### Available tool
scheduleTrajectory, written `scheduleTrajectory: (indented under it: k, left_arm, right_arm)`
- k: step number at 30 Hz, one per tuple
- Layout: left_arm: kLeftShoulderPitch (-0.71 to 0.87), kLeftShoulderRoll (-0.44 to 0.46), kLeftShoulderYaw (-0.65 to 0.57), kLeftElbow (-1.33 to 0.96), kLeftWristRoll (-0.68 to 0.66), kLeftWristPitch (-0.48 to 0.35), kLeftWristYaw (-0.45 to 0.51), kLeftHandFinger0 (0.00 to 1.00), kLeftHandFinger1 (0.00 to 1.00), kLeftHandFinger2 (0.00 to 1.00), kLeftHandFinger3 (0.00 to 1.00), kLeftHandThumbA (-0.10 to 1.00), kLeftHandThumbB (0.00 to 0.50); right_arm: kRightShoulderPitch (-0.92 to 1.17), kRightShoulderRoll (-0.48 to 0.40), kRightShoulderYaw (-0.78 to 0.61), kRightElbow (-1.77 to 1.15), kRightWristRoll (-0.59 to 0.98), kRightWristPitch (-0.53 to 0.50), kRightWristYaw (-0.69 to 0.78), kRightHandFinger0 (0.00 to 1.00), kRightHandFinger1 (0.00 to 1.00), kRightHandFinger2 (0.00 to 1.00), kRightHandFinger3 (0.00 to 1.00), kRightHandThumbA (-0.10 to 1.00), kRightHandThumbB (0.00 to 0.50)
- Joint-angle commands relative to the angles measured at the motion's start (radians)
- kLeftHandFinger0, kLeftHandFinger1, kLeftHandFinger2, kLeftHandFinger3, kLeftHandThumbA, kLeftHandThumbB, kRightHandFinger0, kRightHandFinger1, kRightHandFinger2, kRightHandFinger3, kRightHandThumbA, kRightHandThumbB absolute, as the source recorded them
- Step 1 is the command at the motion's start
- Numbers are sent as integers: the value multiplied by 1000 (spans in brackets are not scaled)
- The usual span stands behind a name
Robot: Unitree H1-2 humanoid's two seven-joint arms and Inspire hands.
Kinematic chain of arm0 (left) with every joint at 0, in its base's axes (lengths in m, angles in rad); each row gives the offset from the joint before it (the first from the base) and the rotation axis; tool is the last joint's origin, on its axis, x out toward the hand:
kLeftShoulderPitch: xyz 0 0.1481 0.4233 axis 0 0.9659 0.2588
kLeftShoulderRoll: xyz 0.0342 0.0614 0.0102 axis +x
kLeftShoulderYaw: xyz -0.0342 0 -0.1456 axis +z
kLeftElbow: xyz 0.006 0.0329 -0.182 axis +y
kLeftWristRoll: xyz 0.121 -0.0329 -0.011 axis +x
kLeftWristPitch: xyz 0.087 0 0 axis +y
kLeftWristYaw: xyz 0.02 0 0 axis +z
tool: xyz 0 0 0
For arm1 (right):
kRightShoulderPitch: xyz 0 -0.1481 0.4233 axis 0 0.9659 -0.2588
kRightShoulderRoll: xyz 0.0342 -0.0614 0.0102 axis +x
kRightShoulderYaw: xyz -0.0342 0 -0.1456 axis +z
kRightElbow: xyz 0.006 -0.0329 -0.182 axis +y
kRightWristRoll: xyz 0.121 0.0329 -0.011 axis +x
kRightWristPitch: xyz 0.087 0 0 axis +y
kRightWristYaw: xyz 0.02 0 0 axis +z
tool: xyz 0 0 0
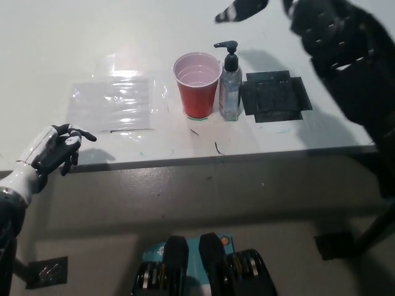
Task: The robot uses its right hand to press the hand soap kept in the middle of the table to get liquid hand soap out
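A clear hand soap bottle (230, 86) with a black pump head stands upright in the middle of the white table (92, 43). Its spout points left over a red plastic cup (198, 85) that touches it on the left. My black right hand (308, 15) hangs high at the top of the head view, above and behind the bottle and apart from it. Its fingers (239, 10) are spread and reach left. My white left hand (55, 150) rests at the table's front left edge, fingers loosely apart and holding nothing.
A flat black mat (273, 97) lies just right of the bottle. A clear plastic sheet (114, 103) lies left of the cup. The table's front edge runs across the middle of the view, with grey floor (203, 197) below it.
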Motion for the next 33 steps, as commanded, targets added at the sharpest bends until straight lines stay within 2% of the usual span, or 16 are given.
scheduleTrajectory:
  k: [1, 4, 7, 13, 16, 18, 19, 27, 28, 33]
  left_arm:
    - [-46, 39, -5, -9, 7, -27, -29, 75, 67, 140, 413, 549, 0]
    - [-50, 39, -4, -4, 8, -31, -33, 73, 63, 128, 409, 563, 0]
    - [-54, 38, -3, -4, 12, -35, -34, 73, 60, 117, 407, 568, 0]
    - [-58, 38, -1, 1, 12, -35, -40, 90, 75, 154, 409, 645, 0]
    - [-55, 35, 9, 4, 8, -48, -38, 70, 63, 136, 384, 690, 0]
    - [-58, 36, 12, 5, 5, -47, -41, 80, 66, 139, 387, 719, 0]
    - [-60, 40, 8, 7, 10, -47, -44, 96, 76, 153, 374, 777, 15]
    - [-57, 43, 1, -3, 22, -42, -47, 104, 82, 171, 381, 900, 37]
    - [-57, 45, -1, -1, 22, -49, -52, 110, 85, 175, 382, 920, 41]
    - [-65, 46, -6, -9, 24, -47, -56, 104, 71, 148, 377, 955, 46]
  right_arm:
    - [-30, 27, -5, 33, -44, -96, -7, 1000, 1000, 1000, 1000, 1000, 500]
    - [1, 68, -18, 81, -40, -79, -15, 1000, 1000, 1000, 1000, 1000, 500]
    - [26, 78, -19, 87, -50, -101, -21, 1000, 1000, 1000, 1000, 1000, 435]
    - [80, 104, -35, 109, -62, -98, -34, 1000, 1000, 1000, 1000, 1000, 424]
    - [111, 107, -42, 108, -58, -99, -28, 1000, 1000, 1000, 1000, 1000, 445]
    - [120, 107, -44, 110, -65, -111, -35, 1000, 1000, 1000, 1000, 1000, 431]
    - [136, 102, -39, 114, -74, -121, -40, 1000, 1000, 1000, 1000, 1000, 436]
    - [172, 74, -35, 115, -90, -150, -7, 1000, 1000, 1000, 1000, 1000, 446]
    - [180, 73, -37, 108, -88, -154, -5, 1000, 1000, 1000, 1000, 1000, 465]
    - [197, 72, -26, 105, -96, -170, 14, 1000, 1000, 1000, 1000, 1000, 496]
